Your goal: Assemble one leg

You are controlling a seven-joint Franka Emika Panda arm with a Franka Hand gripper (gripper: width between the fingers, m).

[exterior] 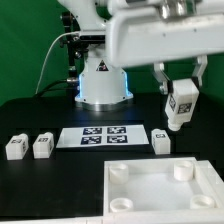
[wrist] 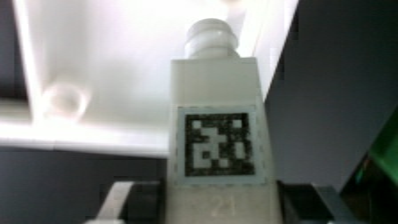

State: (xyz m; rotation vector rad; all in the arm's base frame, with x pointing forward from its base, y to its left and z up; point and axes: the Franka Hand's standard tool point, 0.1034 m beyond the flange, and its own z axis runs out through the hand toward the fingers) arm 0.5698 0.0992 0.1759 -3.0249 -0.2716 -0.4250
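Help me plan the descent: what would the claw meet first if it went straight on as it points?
Probably the white plate, touched first by the leg the claw holds; depth is unclear.

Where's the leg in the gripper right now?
The leg is held off the table on the exterior view's right, clamped in the gripper, higher than the loose leg by the marker board.
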